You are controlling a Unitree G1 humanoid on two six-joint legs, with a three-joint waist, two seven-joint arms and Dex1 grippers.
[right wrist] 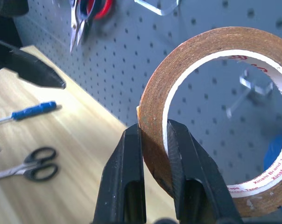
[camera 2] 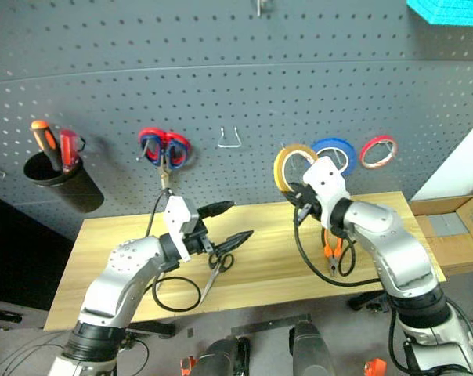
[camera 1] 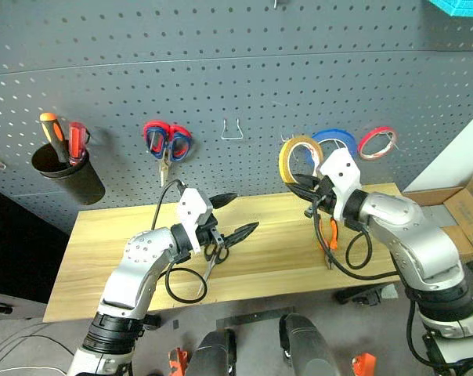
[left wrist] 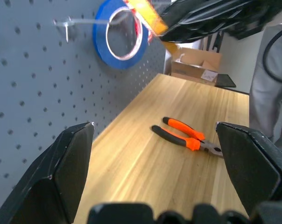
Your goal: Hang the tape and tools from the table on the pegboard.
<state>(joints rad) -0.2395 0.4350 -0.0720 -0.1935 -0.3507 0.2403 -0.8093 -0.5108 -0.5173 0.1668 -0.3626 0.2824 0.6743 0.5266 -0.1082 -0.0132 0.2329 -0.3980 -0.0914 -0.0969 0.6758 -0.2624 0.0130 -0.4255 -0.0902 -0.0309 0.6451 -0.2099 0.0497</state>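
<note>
The yellow tape (camera 1: 299,159) is clamped by its band in the closed right claw (right wrist: 155,140), raised before the pegboard (camera 1: 221,70). A bare hook (right wrist: 246,91) is seen through its hole, just beyond. The left claw (camera 1: 235,215) is held wide open, empty, above the worktop (camera 1: 111,251).

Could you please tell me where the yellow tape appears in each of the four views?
Left eye: tape right of centre, against the pegboard, held by the right gripper.
Right eye: tape right of centre.
Left wrist: its yellow edge at the top.
Right wrist: large ring clamped at its rim.
Shared landmark: blue ring.
</note>
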